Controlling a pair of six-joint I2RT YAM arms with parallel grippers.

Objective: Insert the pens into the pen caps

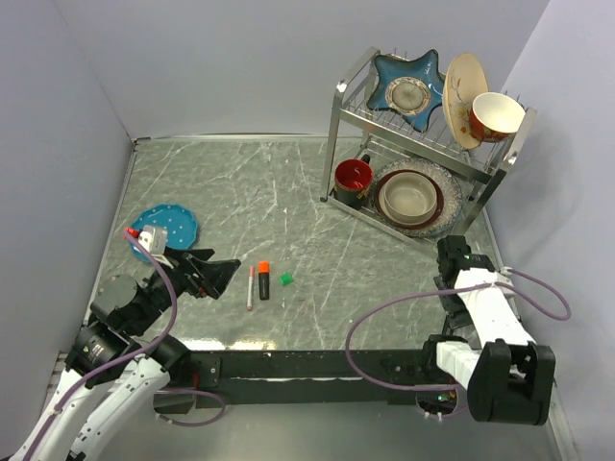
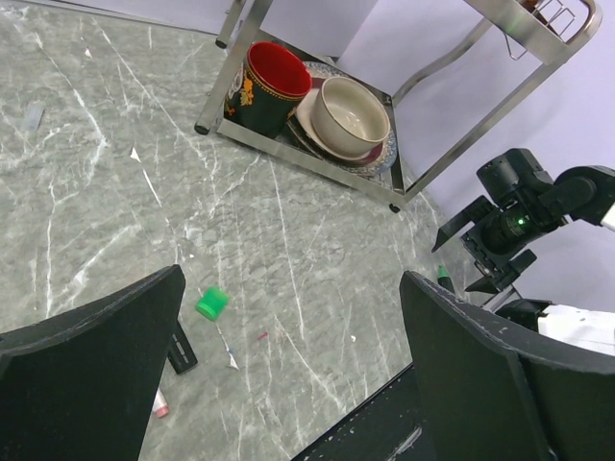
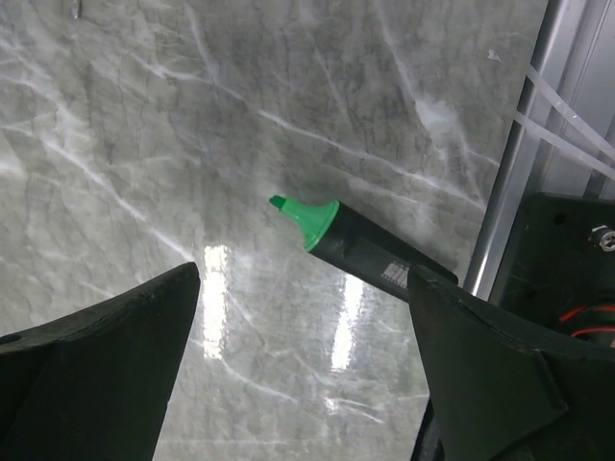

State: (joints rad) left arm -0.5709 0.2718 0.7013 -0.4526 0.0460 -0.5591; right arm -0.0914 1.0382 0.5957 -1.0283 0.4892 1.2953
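Note:
The orange-tipped black marker lies next to the thin white pen, which has a reddish end. The green cap lies just right of them and also shows in the left wrist view. My left gripper is open and empty, well above the table left of the pens. My right gripper is open and empty at the right edge. The green-tipped marker lies on the table by its right finger, partly hidden behind it. The blue pen is out of view.
A blue plate lies behind the left gripper. A metal dish rack stands at the back right with a red mug, bowls and plates. The table's metal rail runs beside the green-tipped marker.

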